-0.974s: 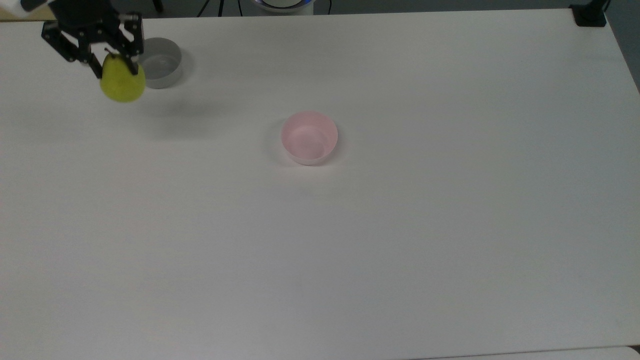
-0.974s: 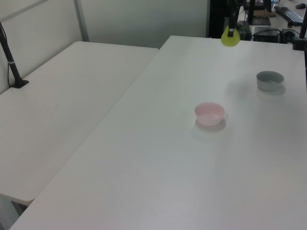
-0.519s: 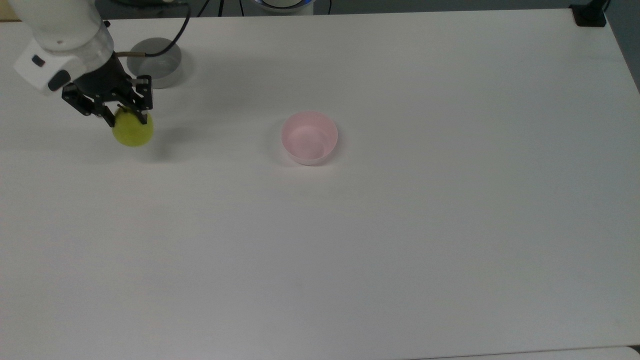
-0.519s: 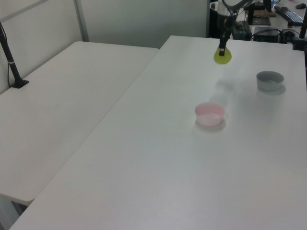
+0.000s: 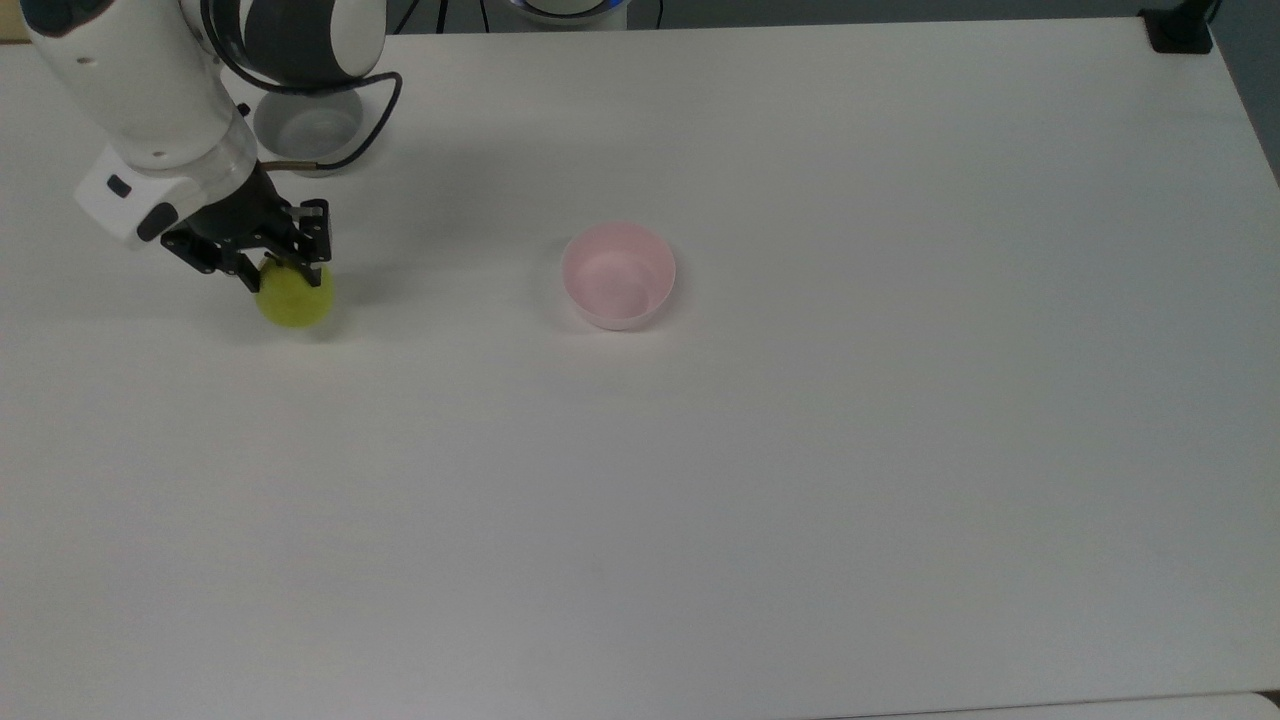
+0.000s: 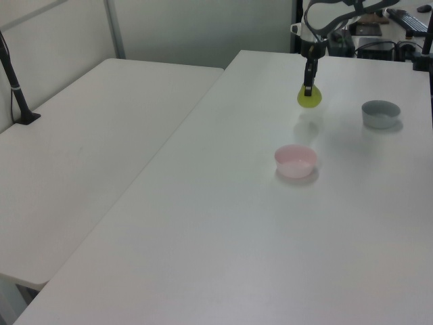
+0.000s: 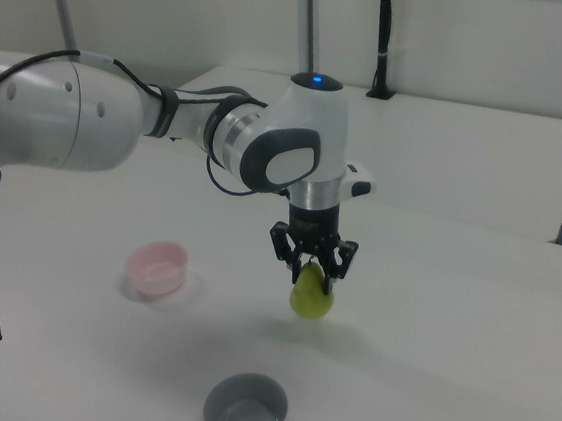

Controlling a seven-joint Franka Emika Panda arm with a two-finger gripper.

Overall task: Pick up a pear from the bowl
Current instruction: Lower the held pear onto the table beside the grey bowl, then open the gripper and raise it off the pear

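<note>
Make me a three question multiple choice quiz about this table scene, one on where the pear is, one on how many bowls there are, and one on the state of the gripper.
1. Where is the pear?
A. in the pink bowl
B. in the gripper
C. in the grey bowl

2. How many bowls are on the table?
A. one
B. two
C. three

3. What state is the gripper in?
A. shut on the pear
B. open above the pink bowl
C. shut on nothing

Answers:
1 B, the pear hangs from the fingers, apart from both bowls.
2 B, one pink bowl and one grey bowl.
3 A, the fingers clamp its top.
</note>
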